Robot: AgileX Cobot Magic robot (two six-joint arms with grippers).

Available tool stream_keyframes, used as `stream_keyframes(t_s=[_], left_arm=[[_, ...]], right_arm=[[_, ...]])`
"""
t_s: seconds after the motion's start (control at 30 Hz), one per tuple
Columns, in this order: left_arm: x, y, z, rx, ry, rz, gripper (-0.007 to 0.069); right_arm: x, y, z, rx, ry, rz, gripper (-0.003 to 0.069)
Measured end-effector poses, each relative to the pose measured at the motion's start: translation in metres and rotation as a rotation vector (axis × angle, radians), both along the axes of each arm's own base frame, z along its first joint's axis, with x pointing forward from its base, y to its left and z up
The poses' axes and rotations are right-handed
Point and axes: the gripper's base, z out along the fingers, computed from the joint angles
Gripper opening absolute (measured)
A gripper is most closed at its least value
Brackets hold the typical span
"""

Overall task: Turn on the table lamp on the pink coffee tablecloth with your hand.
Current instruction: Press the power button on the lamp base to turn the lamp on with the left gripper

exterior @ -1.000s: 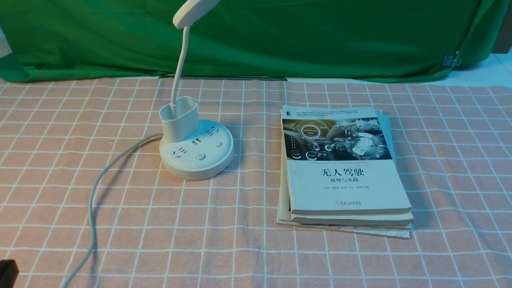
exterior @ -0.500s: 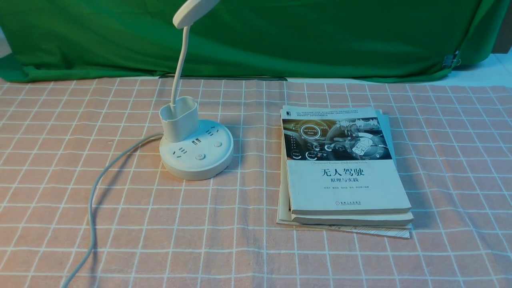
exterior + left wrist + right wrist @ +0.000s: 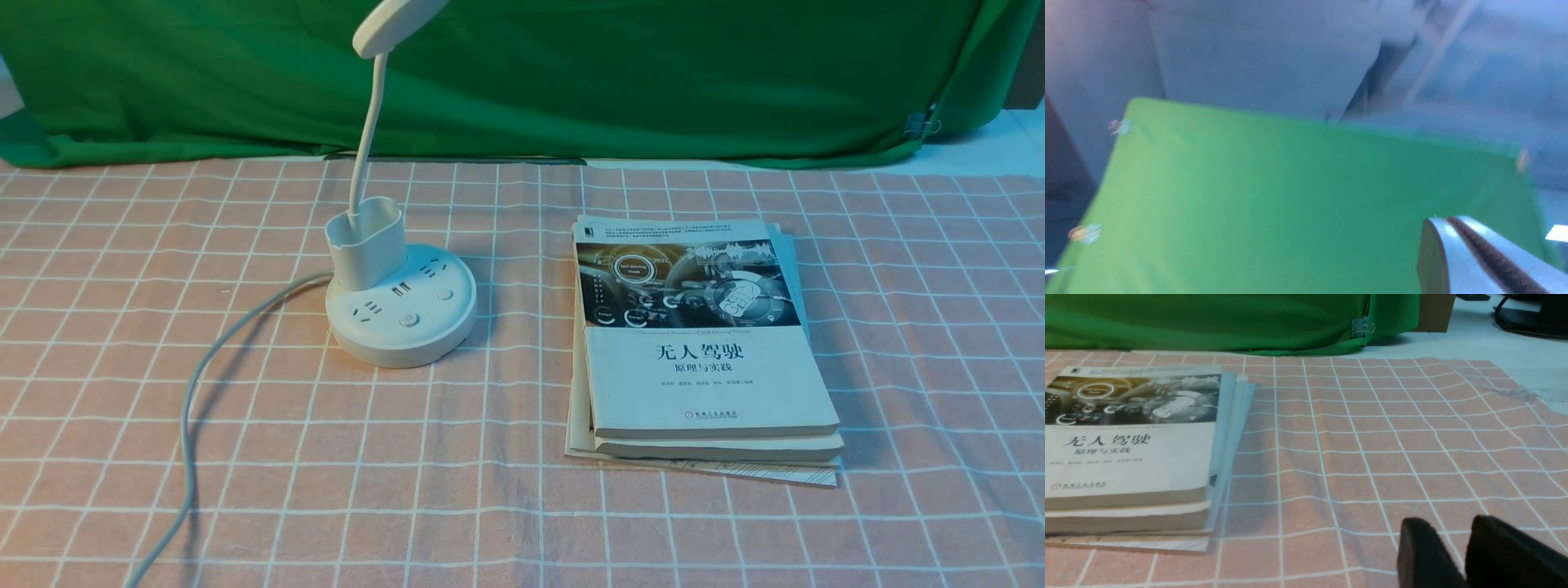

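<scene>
The left gripper [image 3: 1478,257] has left the front view; its fingers are shut on nothing. The table lamp [image 3: 400,306], unlit, stands left on the pink coffee tablecloth [image 3: 490,490], so pressing is not started. The right gripper [image 3: 1457,555] is narrow.

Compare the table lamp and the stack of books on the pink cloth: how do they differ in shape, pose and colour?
The table lamp has a round puck base with a thin neck rising upright; the stack of books is rectangular and lies flat. The lamp is plain white with sockets and buttons; the top book bears a dark cover picture and printed Chinese title. A cord trails from the lamp; the books have none. Both rest on the pink coffee tablecloth, apart from each other.
</scene>
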Motion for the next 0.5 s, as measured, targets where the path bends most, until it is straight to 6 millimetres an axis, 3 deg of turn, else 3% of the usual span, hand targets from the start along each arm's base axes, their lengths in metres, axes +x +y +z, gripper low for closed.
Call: stream_keyframes(t_s=[0.13,0.23,0.3,0.33,0.4,0.5], left_arm=[[-0.018,0.003,0.060,-0.015,0.088,0.017,0.0002],[-0.004,0.008,0.082,0.011,0.347,0.108,0.0002],[0.007,0.009,0.083,0.033,0.464,0.146,0.0002],[0.023,0.010,0.077,0.045,0.589,0.167,0.0002],[0.059,0.010,0.054,0.030,0.878,0.162,0.0002],[0.082,0.007,0.035,-0.029,1.060,0.104,0.0002]], right_arm=[[0.000,0.000,0.000,0.000,0.000,0.000,0.0237],[0.000,0.000,0.000,0.000,0.000,0.000,0.0237],[0.000,0.000,0.000,0.000,0.000,0.000,0.0237],[0.000,0.000,0.000,0.000,0.000,0.000,0.0237],[0.000,0.000,0.000,0.000,0.000,0.000,0.0237],[0.000,0.000,0.000,0.000,0.000,0.000,0.0237]])
